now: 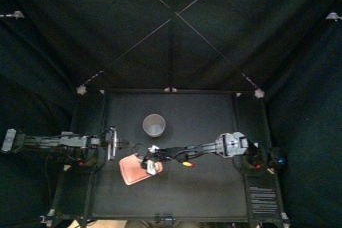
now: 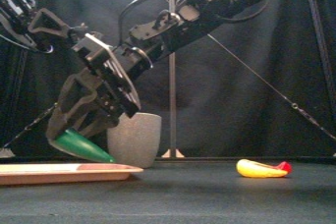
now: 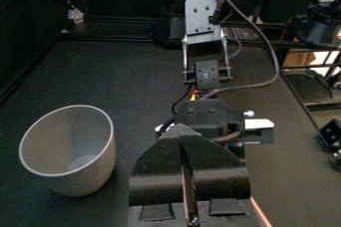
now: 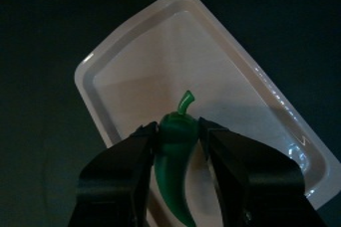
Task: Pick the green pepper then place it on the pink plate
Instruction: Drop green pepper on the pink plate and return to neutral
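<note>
Now right fingers (image 4: 123, 169) pinch the green pepper (image 4: 173, 156) over the pink tray (image 2: 66, 172), grey cup (image 2: 136, 140) behind; left fingers (image 3: 163, 171) closed.

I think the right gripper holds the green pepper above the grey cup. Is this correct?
Not quite. The right gripper holds the green pepper above the pink tray, not above the grey cup, which stands farther back. The right wrist view shows the tray directly under the pepper.

The right arm (image 1: 221, 147) reaches in past the middle of the table (image 1: 214, 187), its fingers (image 1: 158, 161) over the right edge of the flat pink tray (image 1: 131, 174). A tall grey cup (image 1: 155, 124) stands behind the tray. The left arm (image 1: 54, 140) lies at the table's left edge.
</note>
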### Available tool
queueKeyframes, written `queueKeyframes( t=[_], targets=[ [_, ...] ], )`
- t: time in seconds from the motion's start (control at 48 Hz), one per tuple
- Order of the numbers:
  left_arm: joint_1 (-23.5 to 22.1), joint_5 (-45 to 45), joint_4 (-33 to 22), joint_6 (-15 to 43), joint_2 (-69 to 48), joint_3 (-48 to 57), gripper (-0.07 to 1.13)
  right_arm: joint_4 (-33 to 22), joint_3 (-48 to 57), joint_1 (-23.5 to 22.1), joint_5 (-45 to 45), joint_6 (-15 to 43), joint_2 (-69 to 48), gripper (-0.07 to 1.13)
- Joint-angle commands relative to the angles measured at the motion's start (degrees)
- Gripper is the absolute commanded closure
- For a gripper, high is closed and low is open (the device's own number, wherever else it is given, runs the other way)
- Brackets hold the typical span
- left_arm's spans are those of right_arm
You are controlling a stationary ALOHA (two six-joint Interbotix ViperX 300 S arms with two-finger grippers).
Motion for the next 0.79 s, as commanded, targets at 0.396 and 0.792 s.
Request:
queueKeyframes(
  t=[0.396, 0.792],
  targets=[
    [0.09, -0.53, -0.09, -0.09, 0.09, -0.26, 0.96, -4.31, -2.81, 0.09, 1.32, 0.0, -2.02, 0.15],
    [0.97, -0.62, 0.0, 0.0, 0.09, -0.44, 0.96, -7.21, 3.69, 2.29, 1.85, 0.0, -9.93, 0.15]
  ],
)
